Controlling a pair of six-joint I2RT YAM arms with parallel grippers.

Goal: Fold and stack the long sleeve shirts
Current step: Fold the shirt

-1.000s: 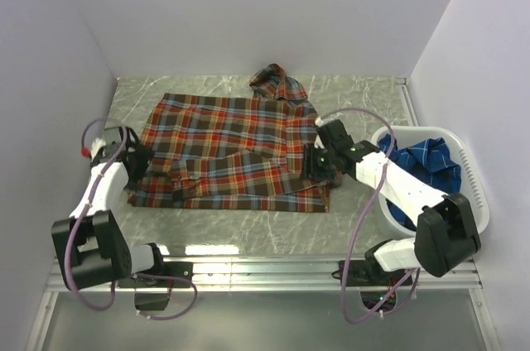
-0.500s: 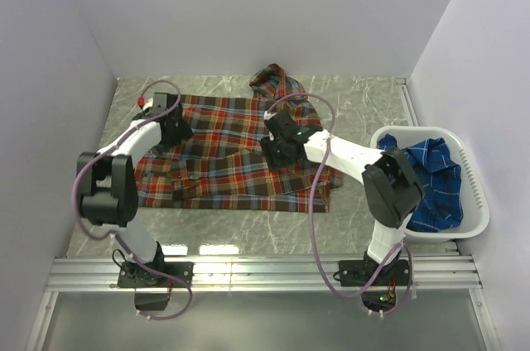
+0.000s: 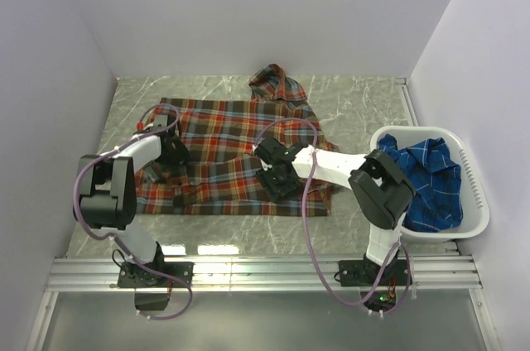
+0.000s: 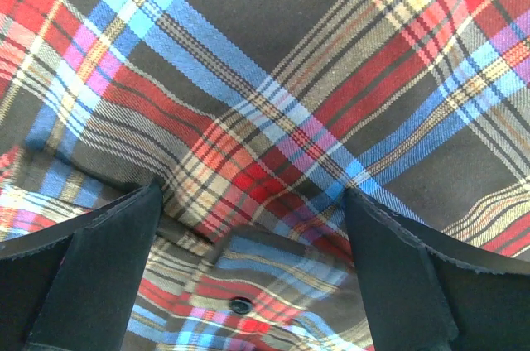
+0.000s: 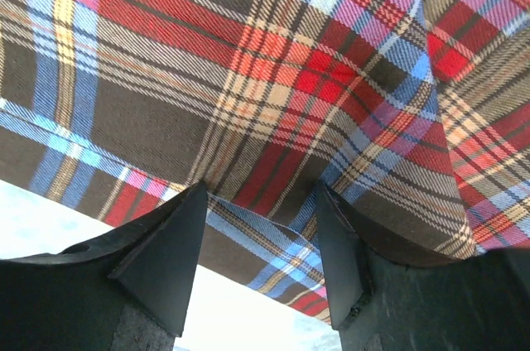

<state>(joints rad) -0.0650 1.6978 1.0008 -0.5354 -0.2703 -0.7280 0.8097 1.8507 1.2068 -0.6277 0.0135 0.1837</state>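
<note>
The red-orange plaid shirt (image 3: pixel 224 132) lies spread flat on the marble table, collar toward the far wall. My left gripper (image 3: pixel 159 170) is open and pressed down on its left sleeve. In the left wrist view the gripper (image 4: pixel 252 202) straddles a cuff fold of the shirt (image 4: pixel 273 78) with a dark button. My right gripper (image 3: pixel 277 184) sits on the shirt's near right part. In the right wrist view the gripper (image 5: pixel 261 202) is open, with the shirt's (image 5: pixel 248 53) hem edge lying between the fingers. The blue plaid shirt (image 3: pixel 431 173) lies crumpled in the basket.
The white plastic basket (image 3: pixel 476 181) stands at the right edge of the table. White walls close in the left, far and right sides. A metal rail (image 3: pixel 265 268) runs along the near edge by the arm bases. Bare table (image 5: pixel 248 318) shows below the hem.
Both grippers have moved over the red shirt: the left from its far left corner to the left sleeve, the right from the middle to the near hem.
</note>
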